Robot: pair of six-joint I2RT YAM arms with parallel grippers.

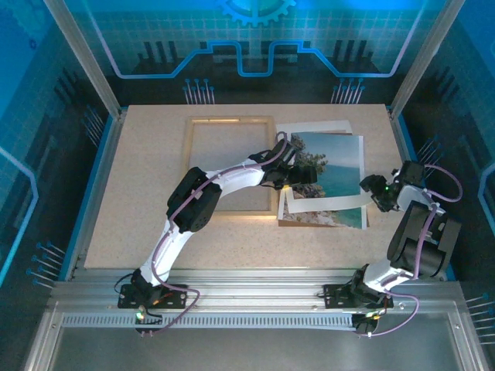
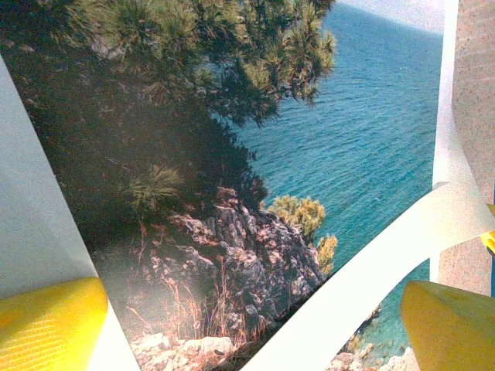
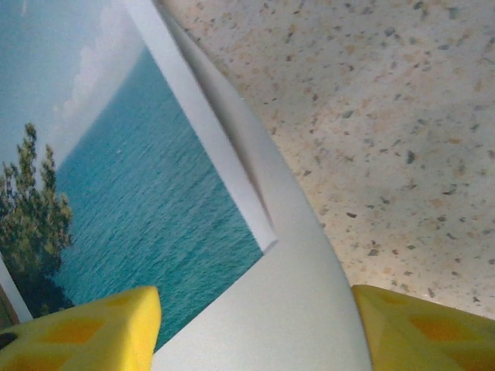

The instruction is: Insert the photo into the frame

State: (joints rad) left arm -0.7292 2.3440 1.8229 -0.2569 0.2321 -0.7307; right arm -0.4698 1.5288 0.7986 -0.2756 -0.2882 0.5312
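The photo [image 1: 334, 164] is a colour print of a rocky coast, trees and turquoise sea, lying right of the frame [image 1: 230, 122]. That frame is a thin light-wood rectangle flat on the table. My left gripper [image 1: 298, 176] hovers over the photo's left part, its yellow fingers [image 2: 48, 325] spread wide above the printed rocks [image 2: 232, 255]. At the photo's lower right corner is my right gripper [image 1: 373, 188]. A white paper mat's curled-up corner [image 3: 286, 309] lies between its yellow fingers [image 3: 85, 332], which stand apart.
A white sheet [image 1: 313, 127] pokes out behind the photo's top edge. A brown board lies under its lower edge. The speckled tabletop [image 1: 147, 185] is bare left of the frame and along the near edge.
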